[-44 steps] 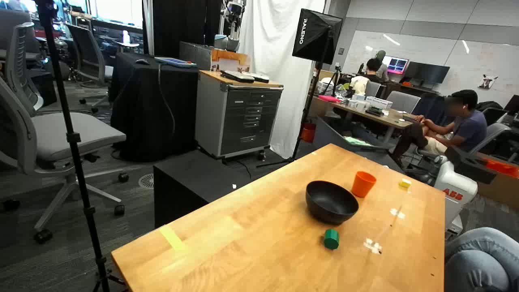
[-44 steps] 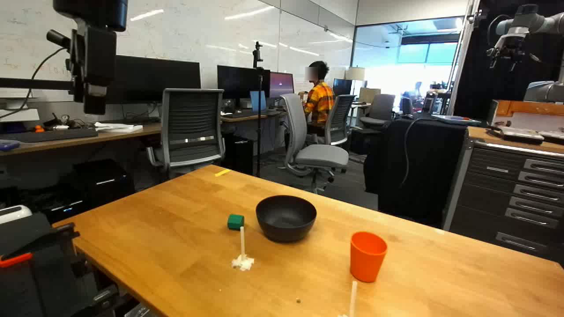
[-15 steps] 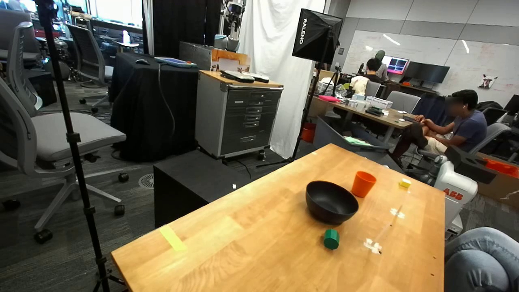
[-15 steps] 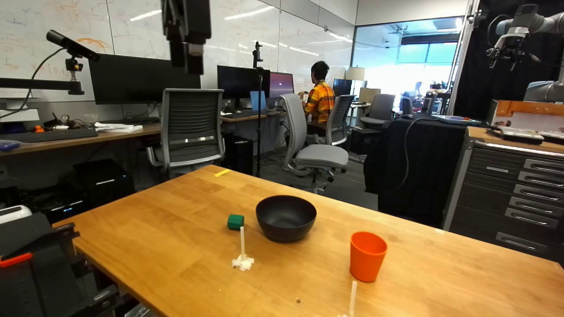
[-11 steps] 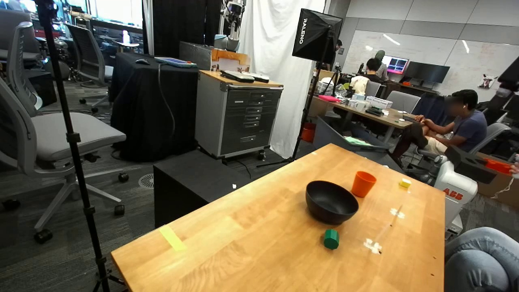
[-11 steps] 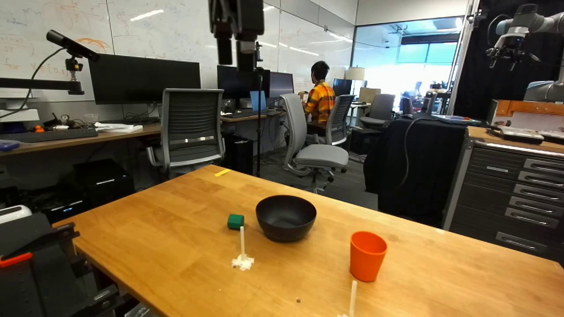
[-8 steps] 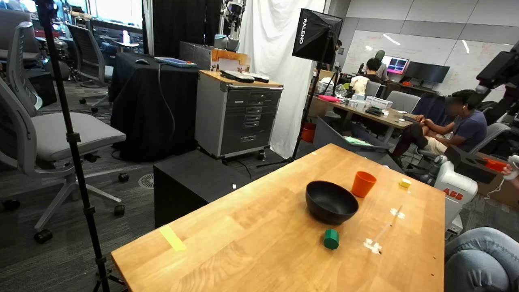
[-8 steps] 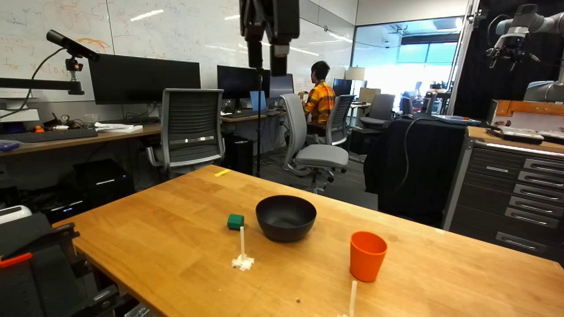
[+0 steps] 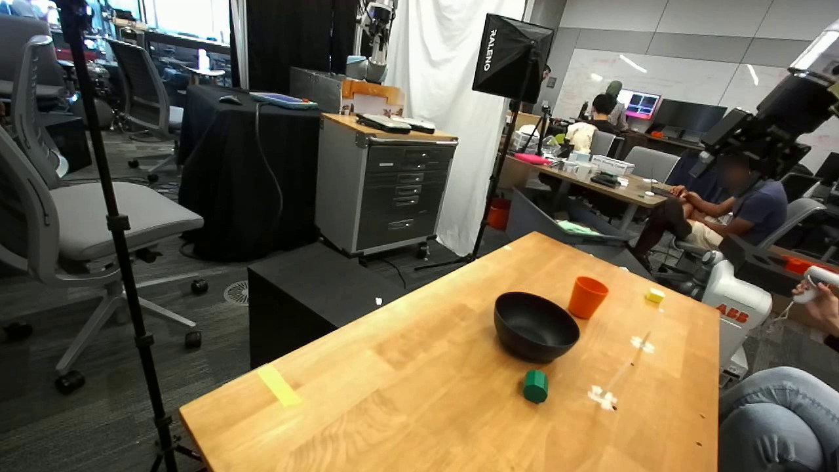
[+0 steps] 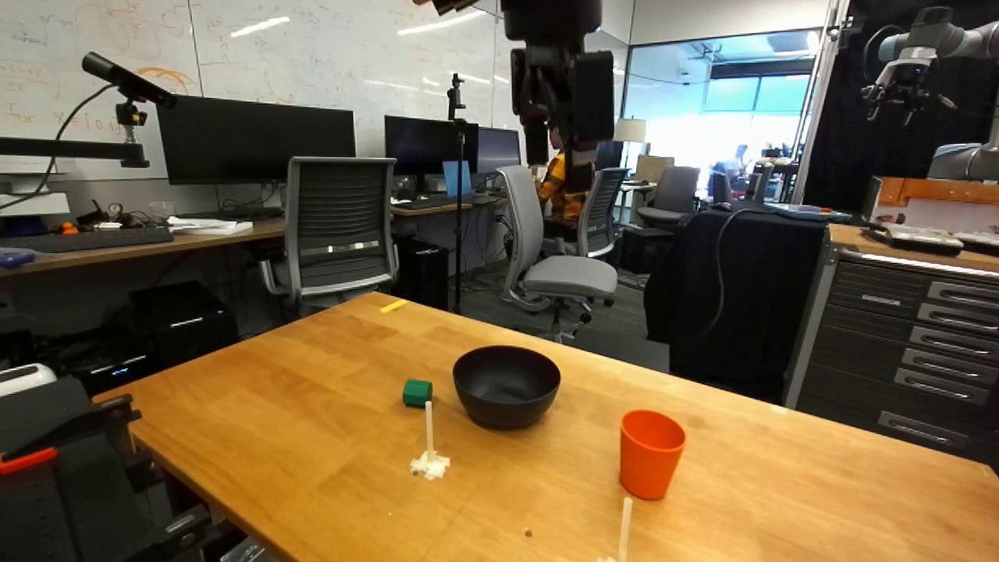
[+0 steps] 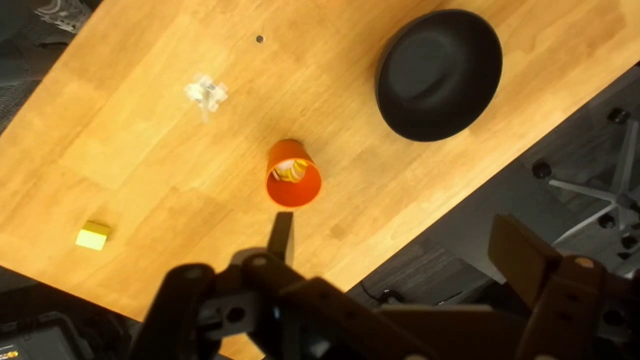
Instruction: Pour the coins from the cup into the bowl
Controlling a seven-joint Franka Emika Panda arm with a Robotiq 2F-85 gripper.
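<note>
An orange cup stands upright on the wooden table in both exterior views. In the wrist view the cup holds several yellow and whitish pieces at its bottom. A black bowl stands beside the cup; it also shows in an exterior view and looks empty in the wrist view. My gripper is open, with nothing between its fingers. It hangs high above the table in both exterior views. In the wrist view one fingertip appears just below the cup's rim, apart from it.
A green block lies beside the bowl. A yellow block lies near a table edge. Thin pale sticks stand upright, taped to the table. A person's hand with a white controller is beyond the table.
My gripper has moved in both exterior views, from the upper left rightward in one and in from the right edge in another. The cup, bowl and blocks have not moved.
</note>
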